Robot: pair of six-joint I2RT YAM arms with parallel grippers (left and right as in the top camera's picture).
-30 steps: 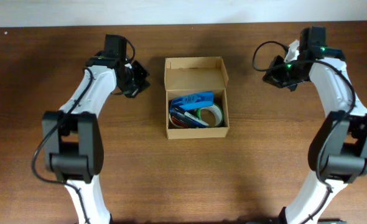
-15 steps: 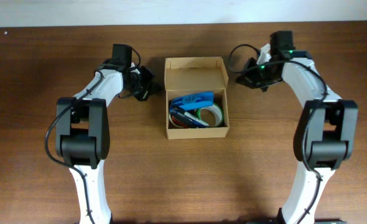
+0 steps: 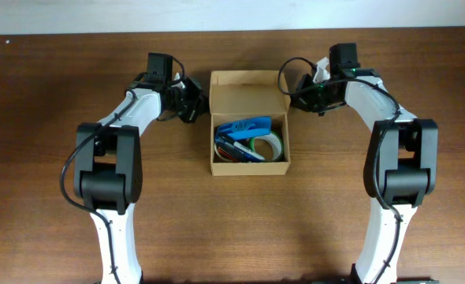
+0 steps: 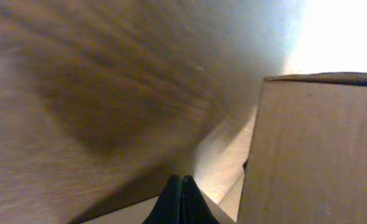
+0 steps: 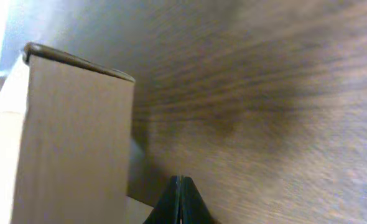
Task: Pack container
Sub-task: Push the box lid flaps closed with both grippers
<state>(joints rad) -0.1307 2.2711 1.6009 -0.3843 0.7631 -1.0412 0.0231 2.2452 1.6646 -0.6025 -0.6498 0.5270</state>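
Left gripper (image 3: 193, 105): its two fingers are pressed together with nothing between them. The tip is just beside the left edge of the container; whether it touches the cardboard cannot be told.

Right gripper (image 3: 297, 91): the fingers are also pressed together and hold nothing. The tip is just beside the right back corner of the container.

Wrist views: in each one the dark fingertips meet in one thin point at the bottom edge. A plain cardboard wall stands close beside them, and the wood around it is blurred.

Container (image 3: 248, 167): a tan cardboard box, standing in the middle of the table (image 3: 232, 229), between the two arms.

Flap lid (image 3: 247, 93): it is open, on the far side of the box, and its bare inner face shows.

Inside the container: a blue case (image 3: 244, 126) lies on top, a little tilted. A tape roll (image 3: 272, 143) with green and white is at the right side. Pens (image 3: 234, 151) lie at the left and front, partly under the case.
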